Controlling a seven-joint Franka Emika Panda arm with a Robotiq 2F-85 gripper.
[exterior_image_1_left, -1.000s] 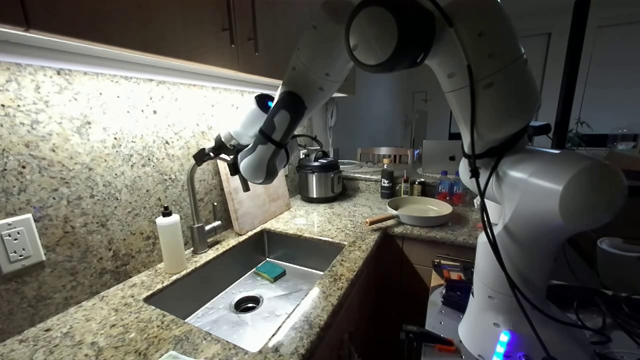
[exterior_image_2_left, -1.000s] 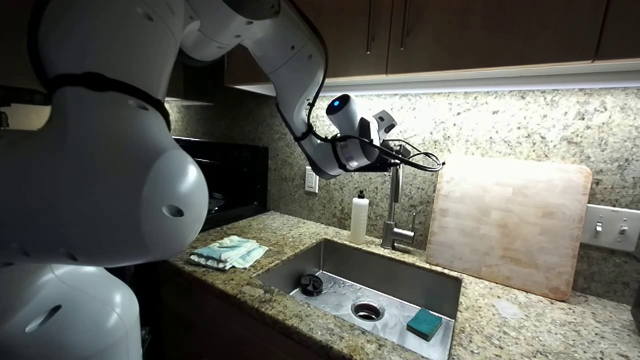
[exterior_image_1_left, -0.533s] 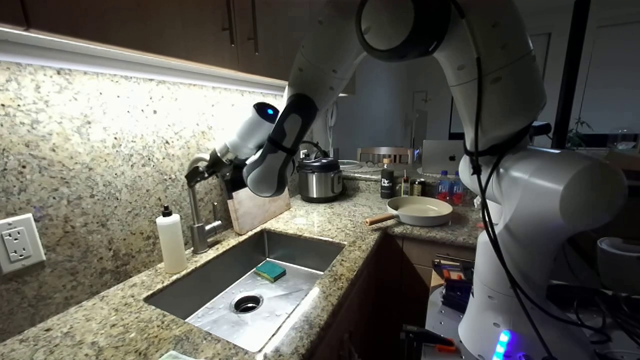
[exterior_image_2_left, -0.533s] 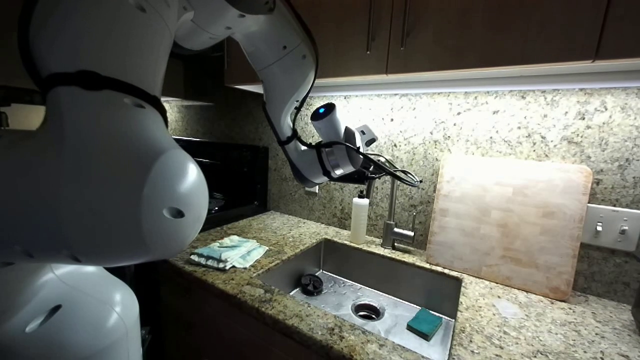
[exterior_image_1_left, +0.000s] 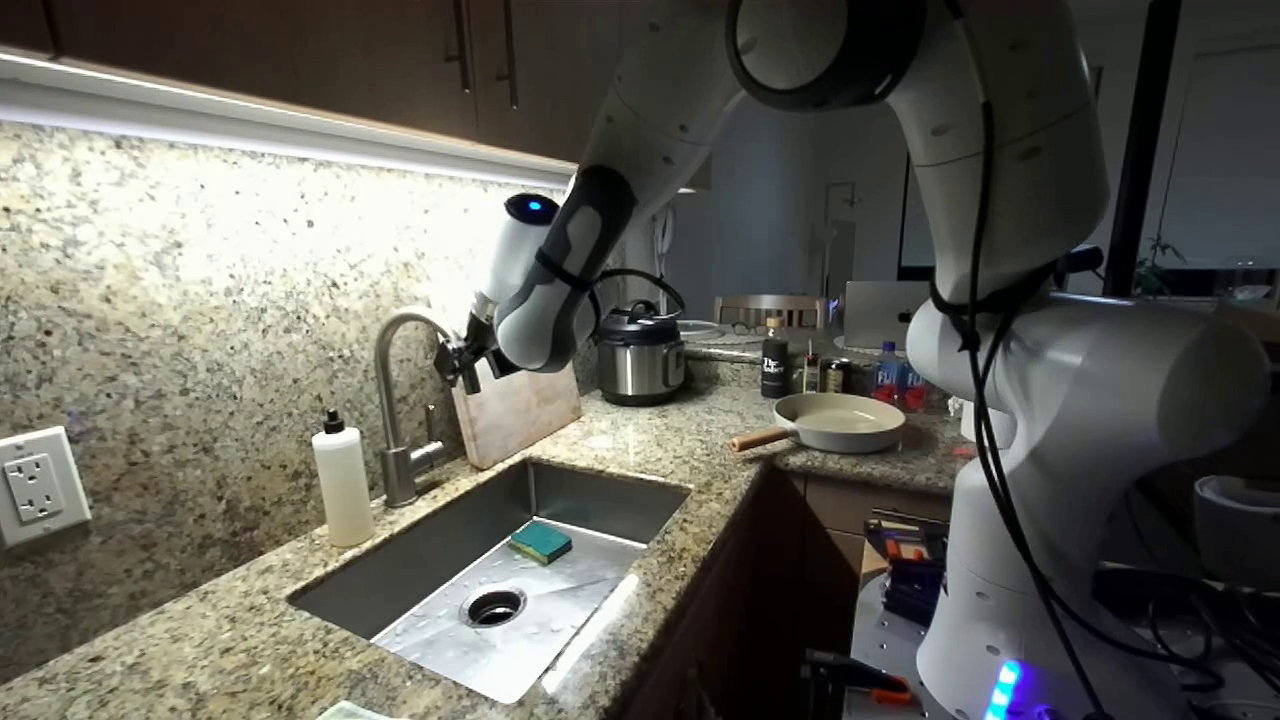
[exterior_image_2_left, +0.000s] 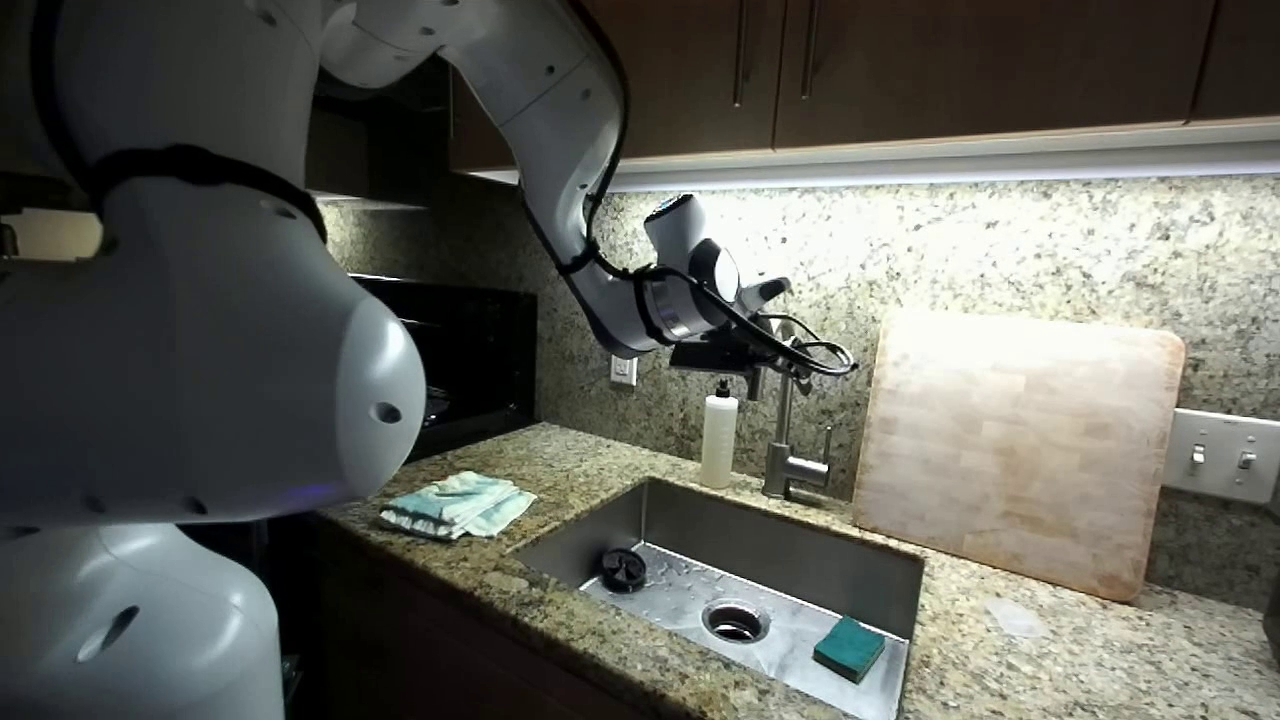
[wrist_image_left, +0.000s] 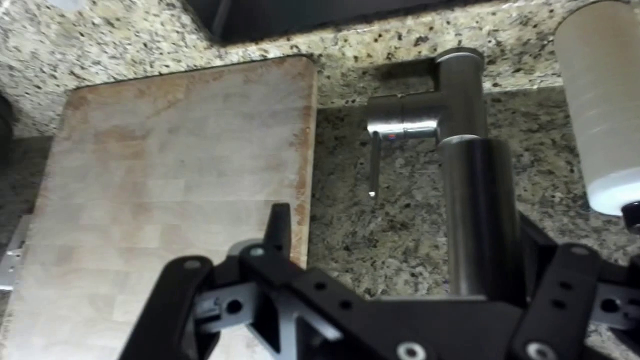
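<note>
My claw (wrist_image_left: 402, 220) is spread, its two fingers (wrist_image_left: 278, 227) well apart, up above the counter (exterior_image_1_left: 200, 620) and close by the tap (wrist_image_left: 475, 210). In the wrist view a thick metal tube of the tap shows between those fingers, right alongside one of them; I can't tell whether the two touch. The tap's lever (wrist_image_left: 375, 165) sits lower than my claw.

My other finger overlaps the chopping board (wrist_image_left: 165, 170) near its edge in that view; the board leans tilted against the wall (exterior_image_1_left: 200, 300), beside the tap. On the opposite side of my claw stands the bottle (wrist_image_left: 605, 105), upright in both exterior views.

Lower than my claw, in front of the tap, is the sink (exterior_image_2_left: 760, 535). In both exterior views a green sponge (exterior_image_2_left: 849, 650) lies in it, near the drain (exterior_image_2_left: 735, 621); in an exterior view a black disc (exterior_image_2_left: 623, 570) lies at its far end from the sponge. A cloth (exterior_image_2_left: 460, 503) rests on the counter past that end, also lower than my claw.

Beyond my claw, on the board's side, an exterior view shows a pot (exterior_image_1_left: 640, 368) and, farther off, a pan (exterior_image_1_left: 838, 425). Cupboards (exterior_image_2_left: 1000, 70) hang above my claw.
</note>
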